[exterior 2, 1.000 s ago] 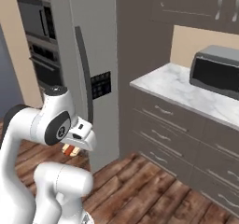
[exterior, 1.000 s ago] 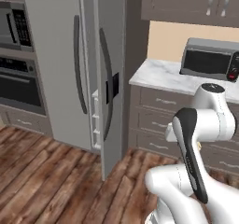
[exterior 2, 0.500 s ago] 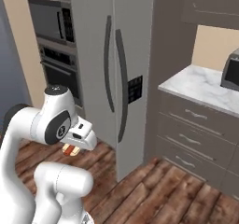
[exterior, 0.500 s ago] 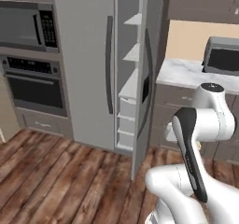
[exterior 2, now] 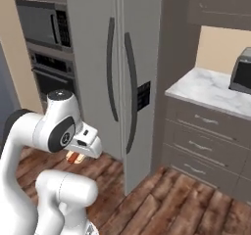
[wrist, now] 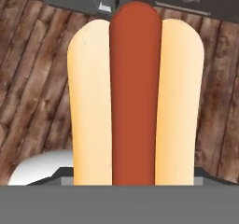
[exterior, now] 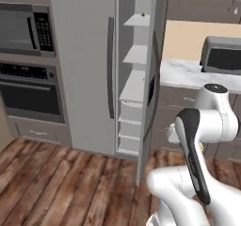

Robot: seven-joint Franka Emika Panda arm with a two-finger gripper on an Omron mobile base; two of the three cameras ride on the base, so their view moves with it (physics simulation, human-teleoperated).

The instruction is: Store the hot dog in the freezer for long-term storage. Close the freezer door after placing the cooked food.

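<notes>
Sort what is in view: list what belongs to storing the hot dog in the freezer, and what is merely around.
Belongs to the job:
hot dog, held in the gripper
freezer with white shelves
freezer door, standing open

Merely around:
toaster oven on the counter
microwave
wall oven
drawers
wood floor

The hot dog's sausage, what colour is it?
Red-brown, lying between the two pale tan halves of the bun on the hot dog. It shows best in the hand view.

Both base views look forward from behind the arm, left and right, sharing the tall light-grey two-door freezer [exterior: 84, 69] [exterior 2: 117, 58]. Hand view faces down, very close, over brown wood-plank floor [wrist: 32, 64].
</notes>
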